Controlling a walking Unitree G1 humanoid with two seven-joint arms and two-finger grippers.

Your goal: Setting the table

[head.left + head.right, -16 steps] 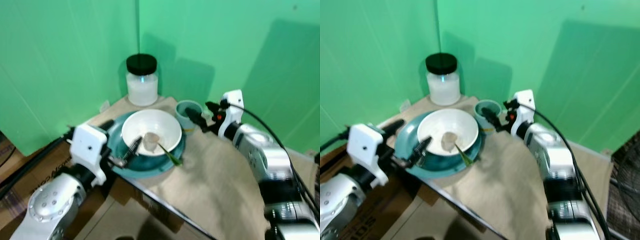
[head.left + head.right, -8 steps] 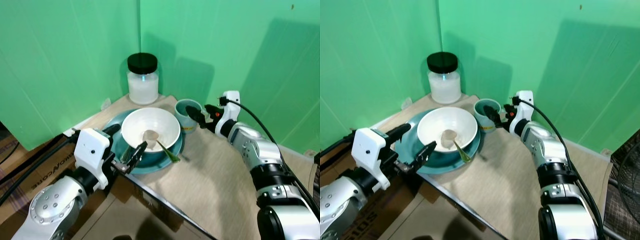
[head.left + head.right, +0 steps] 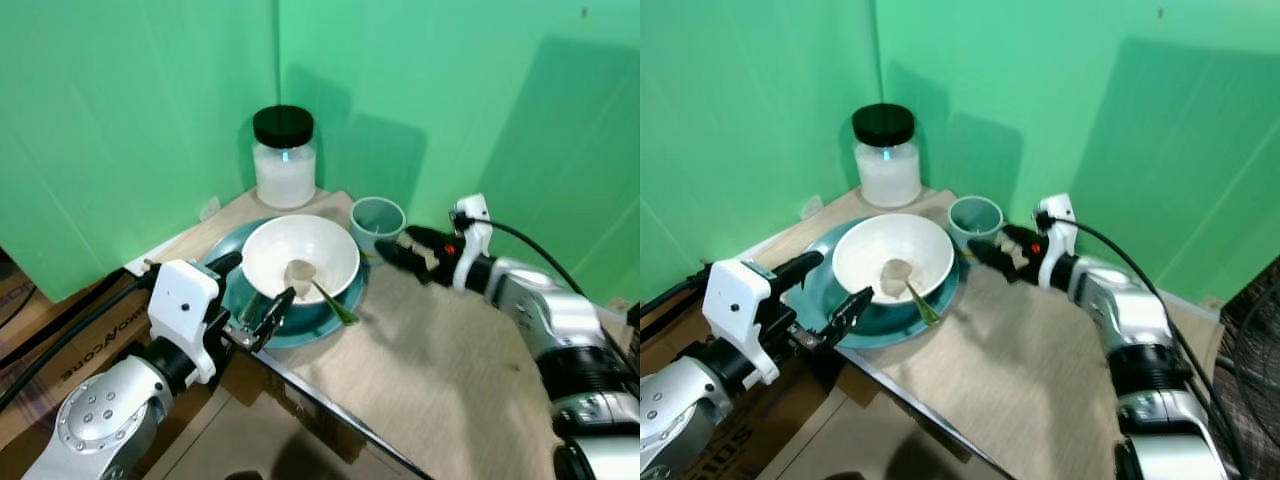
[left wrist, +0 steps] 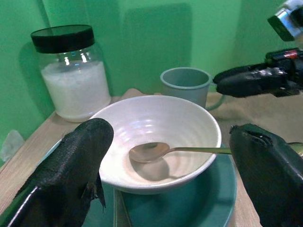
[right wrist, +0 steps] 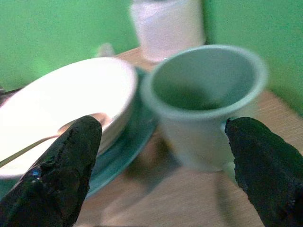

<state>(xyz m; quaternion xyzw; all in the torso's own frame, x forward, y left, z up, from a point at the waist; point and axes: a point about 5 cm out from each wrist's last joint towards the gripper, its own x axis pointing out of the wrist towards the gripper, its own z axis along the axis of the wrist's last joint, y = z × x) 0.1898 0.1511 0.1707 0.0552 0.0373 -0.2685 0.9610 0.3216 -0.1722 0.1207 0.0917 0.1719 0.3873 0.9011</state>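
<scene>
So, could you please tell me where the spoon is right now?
The spoon lies in the white bowl on the teal plate, left of the cup in the head views; its green handle sticks out over the bowl's near rim.

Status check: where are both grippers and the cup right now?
Left gripper open at the teal plate rim. Right gripper open, just off the cup. Spoon lies in the white bowl. Nothing blocking.

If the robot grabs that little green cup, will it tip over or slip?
The cup stands upright on the table, looks empty and small, so it is probably light and could slide or tip if nudged off-centre. Its wall looks smooth, so the open right gripper might slip without a firm squeeze. It sits close beside the plate, so a push could knock it against that.
</scene>
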